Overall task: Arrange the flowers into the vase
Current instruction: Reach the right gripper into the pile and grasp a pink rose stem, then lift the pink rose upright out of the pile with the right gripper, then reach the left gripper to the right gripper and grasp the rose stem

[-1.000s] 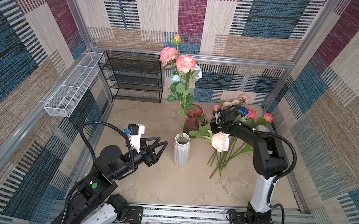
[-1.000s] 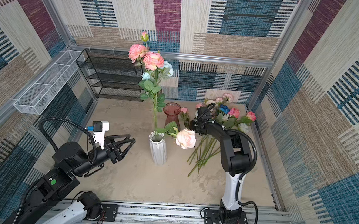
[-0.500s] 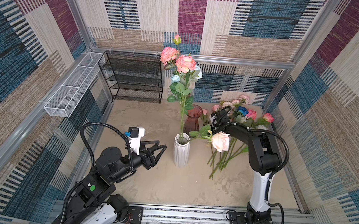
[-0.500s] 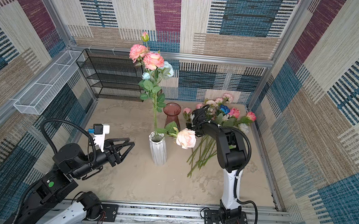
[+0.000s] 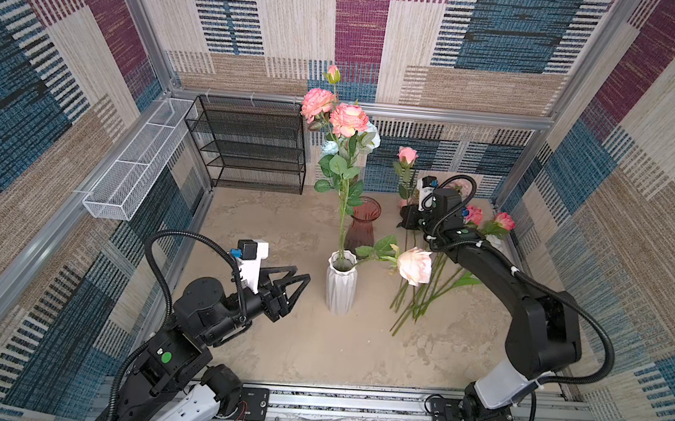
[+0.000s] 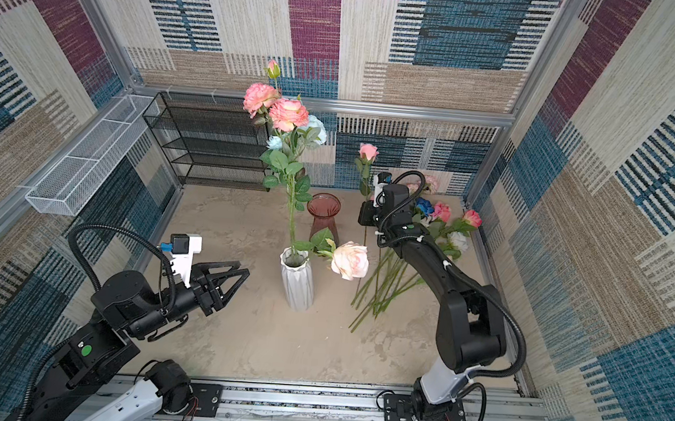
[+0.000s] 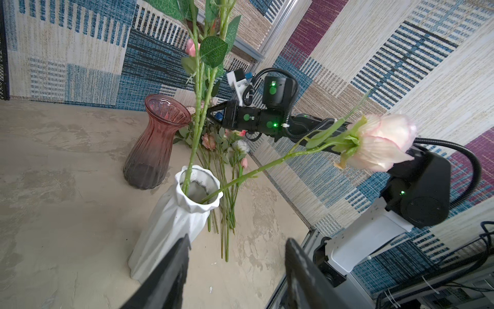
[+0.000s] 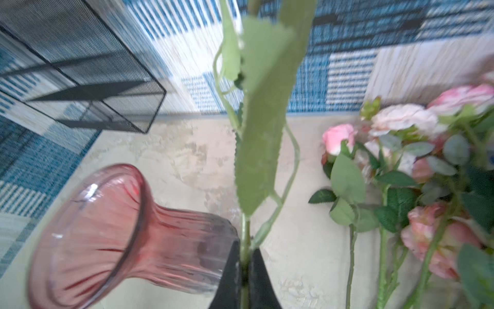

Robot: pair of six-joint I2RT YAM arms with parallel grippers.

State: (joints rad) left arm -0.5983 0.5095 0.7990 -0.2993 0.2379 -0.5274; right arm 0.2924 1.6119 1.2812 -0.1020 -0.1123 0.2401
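1. Done: the white vase (image 5: 341,280) on the counter (image 5: 316,343) holds a few tall roses (image 5: 348,118) and a cream rose (image 5: 414,265) leaning out sideways
2. In hand: the right fingers (image 8: 262,283) are clamped on the stem of a pink rose (image 5: 407,156), held upright beside the red glass vase (image 5: 362,222)
3. Remaining: the loose flowers (image 5: 420,298) lie on the counter under the right arm; the left fingers (image 7: 171,273) stand apart, empty, near the white vase
4. No brand, label or writing is readable

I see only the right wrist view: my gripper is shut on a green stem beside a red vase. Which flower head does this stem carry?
Observer: The stem in the right gripper carries a pink bud, upright above it.
Operator: Is there another vase?
Observer: A white vase, nearer the arms' bases than the red vase, already holds flowers.
Operator: And the left gripper?
Observer: The left gripper is open and empty, not touching the white vase.
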